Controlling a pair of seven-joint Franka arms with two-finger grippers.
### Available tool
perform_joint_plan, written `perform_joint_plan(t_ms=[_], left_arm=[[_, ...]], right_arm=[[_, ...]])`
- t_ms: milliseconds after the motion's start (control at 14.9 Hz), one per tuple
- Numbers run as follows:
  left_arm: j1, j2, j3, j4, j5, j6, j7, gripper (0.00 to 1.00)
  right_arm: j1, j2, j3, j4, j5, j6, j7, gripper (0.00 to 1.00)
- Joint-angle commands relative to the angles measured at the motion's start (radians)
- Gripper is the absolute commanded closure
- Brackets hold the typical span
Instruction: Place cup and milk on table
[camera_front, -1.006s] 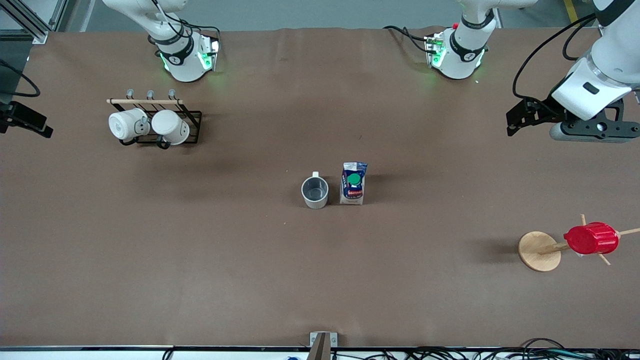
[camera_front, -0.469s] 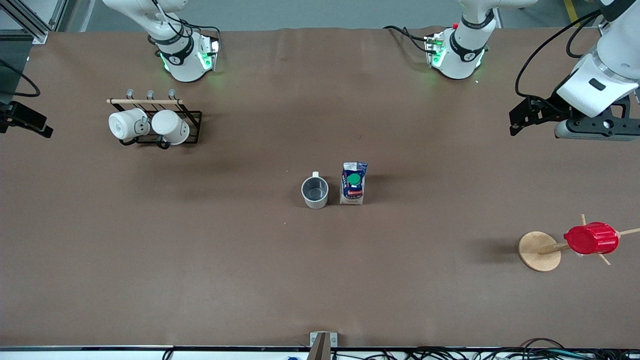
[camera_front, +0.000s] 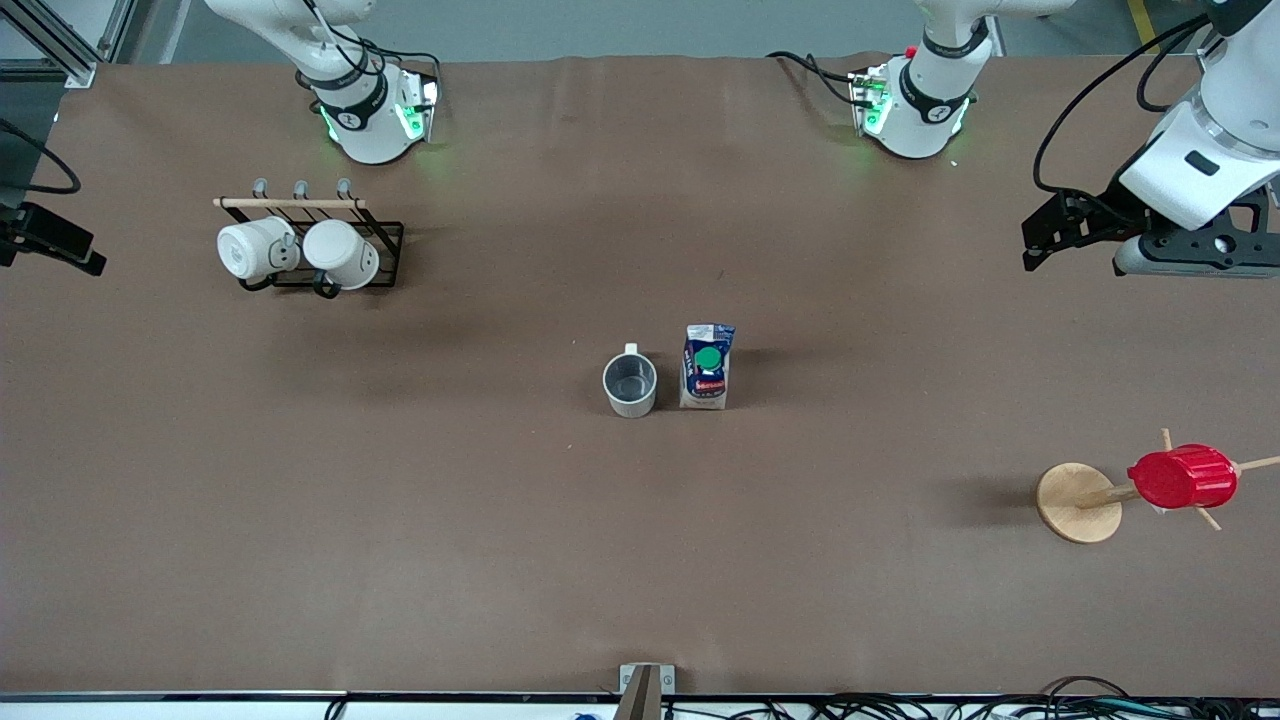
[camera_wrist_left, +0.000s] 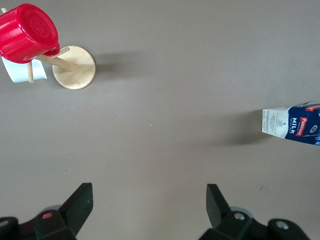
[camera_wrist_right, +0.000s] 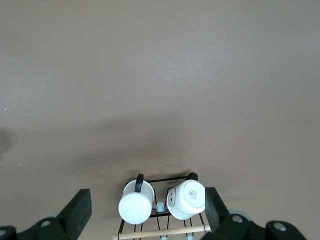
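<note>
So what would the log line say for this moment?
cup: upright on table | milk: upright beside cup | left gripper: open, empty | right gripper: open, empty

Grey-white cup (camera_front: 630, 384), dark inside — blue-and-white milk (camera_front: 707, 366), green cap, red label — on brown table (camera_front: 500, 520).

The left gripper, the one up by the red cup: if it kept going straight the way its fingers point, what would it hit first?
Probably just the bare table. The left gripper is open, facing down at brown sheet, with the milk and the red cup off to either side.
</note>
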Motion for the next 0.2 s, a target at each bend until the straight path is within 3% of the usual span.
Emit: perform_joint_plan(t_ms=[0, 134], left_arm=[[0.007, 0.002, -0.005, 0.025, 0.015, -0.03, 0.006, 0.0], [0.007, 0.002, -0.005, 0.025, 0.014, -0.033, 0.006, 0.0]], right_arm=[[-0.012, -0.008, 0.005, 0.002, 0.005, -0.011, -0.009, 0.0], [-0.012, -0.007, 0.005, 0.002, 0.006, -0.008, -0.009, 0.0]])
